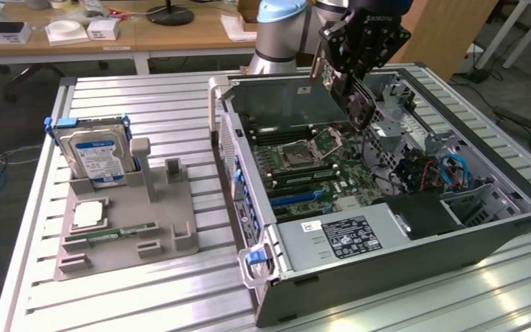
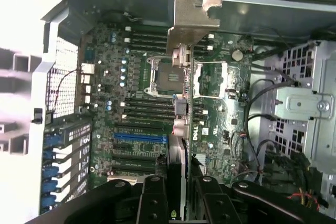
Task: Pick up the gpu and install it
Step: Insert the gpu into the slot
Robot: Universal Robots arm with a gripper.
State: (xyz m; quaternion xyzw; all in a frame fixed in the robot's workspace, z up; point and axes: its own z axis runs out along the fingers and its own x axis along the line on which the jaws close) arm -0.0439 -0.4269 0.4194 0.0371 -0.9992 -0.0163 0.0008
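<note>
- Gripper is closed on the gpu, which hangs edge-on above the motherboard inside the open computer case.
- My worry: the card isn't lined up with the blue slot. A skewed descent could jam or scrape components.

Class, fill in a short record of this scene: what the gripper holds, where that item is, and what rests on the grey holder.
gripper: shut on the gpu
gpu: on edge, above the motherboard of the open computer case, not seated in a slot
grey holder: hard drive standing upright, memory stick lying flat
holder location: on the table, beside the case
</note>
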